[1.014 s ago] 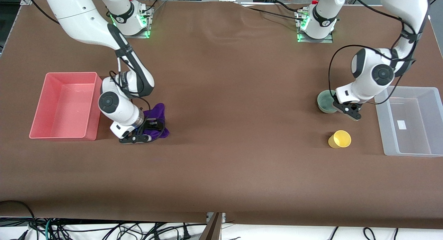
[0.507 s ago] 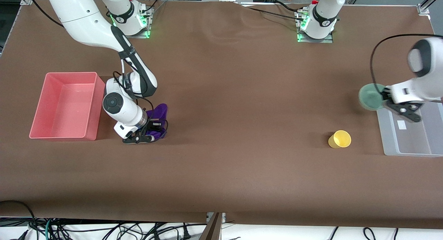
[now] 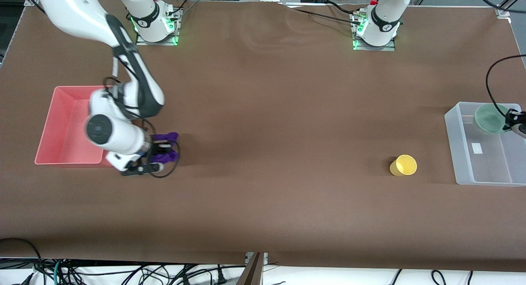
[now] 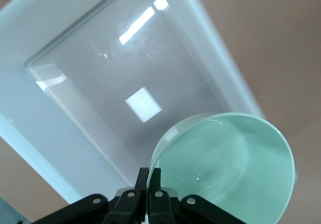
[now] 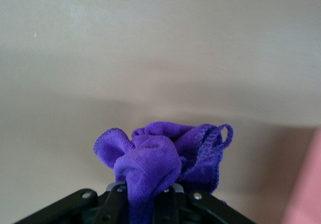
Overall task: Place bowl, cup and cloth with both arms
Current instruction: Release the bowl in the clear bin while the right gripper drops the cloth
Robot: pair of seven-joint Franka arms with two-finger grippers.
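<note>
My left gripper (image 3: 509, 120) is shut on the rim of the pale green bowl (image 3: 489, 118) and holds it in the air over the clear plastic bin (image 3: 454, 145). In the left wrist view the fingertips (image 4: 150, 178) pinch the bowl's (image 4: 225, 163) rim above the bin's floor (image 4: 95, 78). My right gripper (image 3: 161, 150) is shut on the bunched purple cloth (image 3: 167, 136) and holds it over the table beside the pink bin (image 3: 61, 125). In the right wrist view the cloth (image 5: 160, 156) bulges out of the gripper (image 5: 150, 196). The yellow cup (image 3: 403, 165) stands on the table near the clear bin.
The pink bin holds nothing and lies at the right arm's end; its edge shows in the right wrist view (image 5: 307, 184). The clear bin at the left arm's end has a white label (image 3: 477, 148) on its floor. Brown cloth covers the table (image 3: 279, 125).
My left gripper lifted the bowl off the table and carried it toward the left arm's end, over the clear bin. My right gripper moved with the cloth toward the pink bin.
</note>
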